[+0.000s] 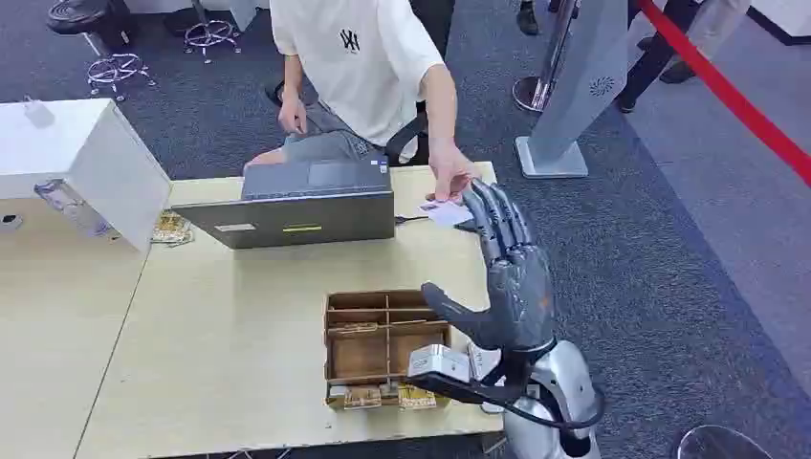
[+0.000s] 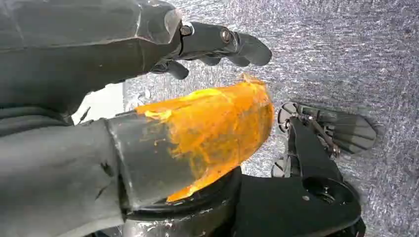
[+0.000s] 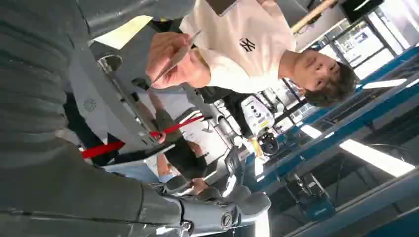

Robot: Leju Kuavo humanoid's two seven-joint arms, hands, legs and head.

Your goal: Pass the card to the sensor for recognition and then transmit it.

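The handover is the step in hand, by my judgement: the small white card (image 1: pixel 446 211) lies between the person's hand (image 1: pixel 449 180) and the fingertips of the robot's grey right hand (image 1: pixel 510 273), just beyond the right end of the dark grey laptop (image 1: pixel 301 206) on the pale wooden tabletop (image 1: pixel 230 335). The right hand stands upright with its fingers stretched and its thumb spread wide. The person's hand pinches the card; whether the robot's fingertips touch it cannot be told. If the person is taking the card, the next move calls for a clean withdrawal.

The sensor cannot be picked out with certainty. The brown compartmented wooden tray (image 1: pixel 383 346), nearer the robot than the laptop, is partly covered by the right hand. The left hand (image 2: pixel 217 44) hangs above grey carpet, fingers loosely extended, holding nothing.
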